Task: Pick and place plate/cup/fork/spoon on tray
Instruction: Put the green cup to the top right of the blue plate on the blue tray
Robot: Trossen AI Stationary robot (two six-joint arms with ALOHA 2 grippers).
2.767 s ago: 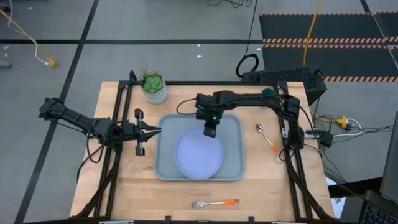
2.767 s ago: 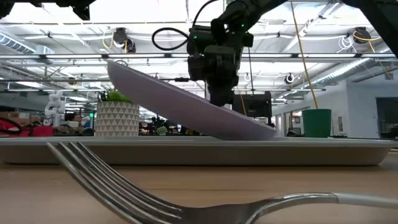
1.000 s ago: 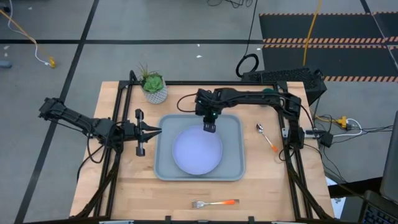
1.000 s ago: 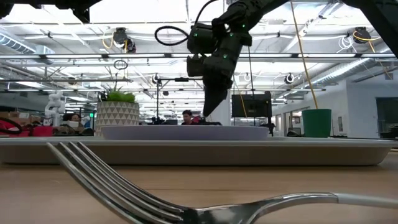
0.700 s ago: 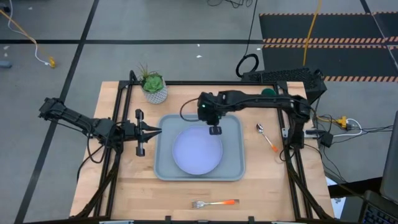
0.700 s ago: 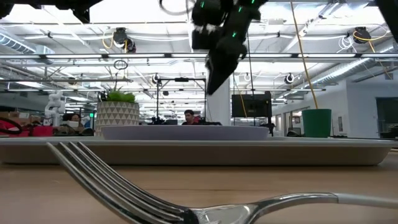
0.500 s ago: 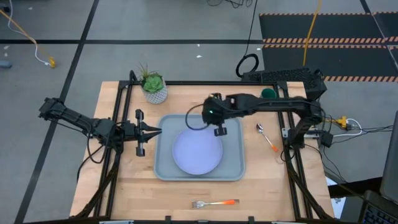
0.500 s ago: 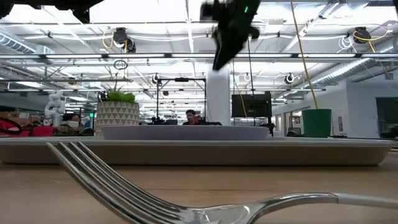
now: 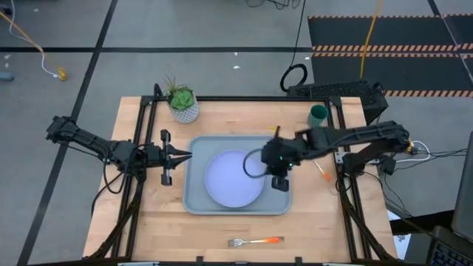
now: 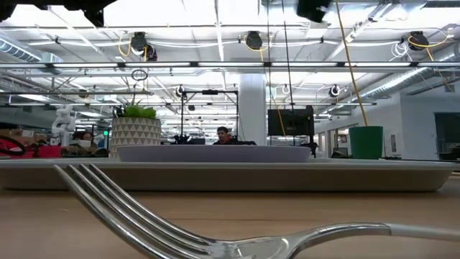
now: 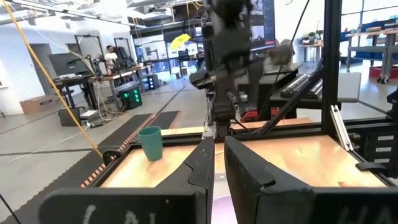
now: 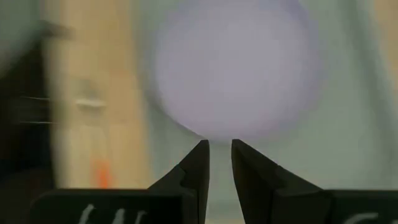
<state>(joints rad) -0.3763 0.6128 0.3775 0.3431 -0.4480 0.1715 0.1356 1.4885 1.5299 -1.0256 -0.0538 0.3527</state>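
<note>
Your right gripper (image 9: 280, 182) hangs over the tray's (image 9: 196, 201) right rim, jaws slightly apart, empty; only the wrist view shows that gap. Left gripper (image 9: 185, 155), also barely parted, waits at the tray's left edge. Fork (image 9: 255, 241) nearest, then plate (image 9: 229, 177) flat in the tray, cup (image 9: 318, 114) at the far right corner.

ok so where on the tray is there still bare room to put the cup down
The plate fills the middle of the tray. Bare patches are the tray's corners, widest along the right side, though the right gripper hangs over that right strip. The cup stands at the table's far right.
</note>
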